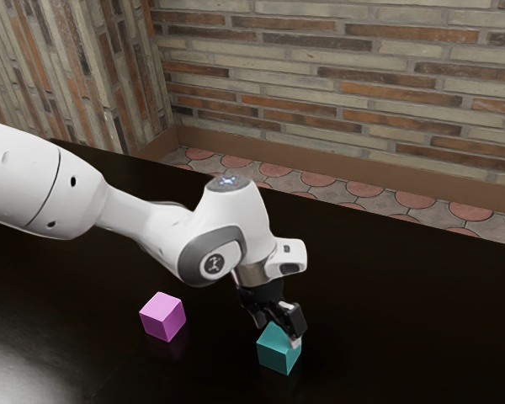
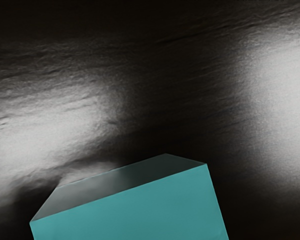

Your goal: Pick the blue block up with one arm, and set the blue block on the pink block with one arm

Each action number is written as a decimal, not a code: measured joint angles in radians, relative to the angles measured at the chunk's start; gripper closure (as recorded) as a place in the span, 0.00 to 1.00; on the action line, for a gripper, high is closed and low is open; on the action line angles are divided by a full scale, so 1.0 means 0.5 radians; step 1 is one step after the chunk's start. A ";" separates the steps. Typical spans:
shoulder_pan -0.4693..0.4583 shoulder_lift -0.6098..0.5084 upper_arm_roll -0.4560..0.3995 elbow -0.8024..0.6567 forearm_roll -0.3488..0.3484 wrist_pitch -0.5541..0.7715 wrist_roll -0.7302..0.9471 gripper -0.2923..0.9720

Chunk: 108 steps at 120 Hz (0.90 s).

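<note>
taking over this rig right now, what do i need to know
Gripper: low over the top of the blue block; I cannot tell whether it has a grip.
Blue block: looks to be resting on the dark table, toward the exterior view's right of the pink block and apart from it.
Pink block: on the table, nothing on top.
Done: hand is at the blue block.
Left: confirm the grip, lift, carry over, set it on the pink block.
</note>
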 joint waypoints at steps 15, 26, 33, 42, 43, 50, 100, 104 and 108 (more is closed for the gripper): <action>-0.003 0.010 -0.013 0.003 0.003 0.011 -0.017 0.24; -0.004 0.018 -0.015 0.001 0.005 0.016 -0.027 0.24; -0.004 0.026 -0.015 0.001 0.005 0.018 -0.033 0.24; -0.004 0.040 -0.015 0.000 0.005 0.020 -0.040 0.24; -0.004 0.041 -0.015 0.000 0.005 0.021 -0.041 0.24; -0.004 0.043 -0.014 -0.003 0.006 0.022 -0.049 0.24; -0.002 0.140 0.000 0.019 0.011 0.025 -0.088 0.26; -0.003 0.142 0.000 0.021 0.011 0.025 -0.090 0.28; -0.002 0.142 0.000 0.021 0.012 0.025 -0.091 0.30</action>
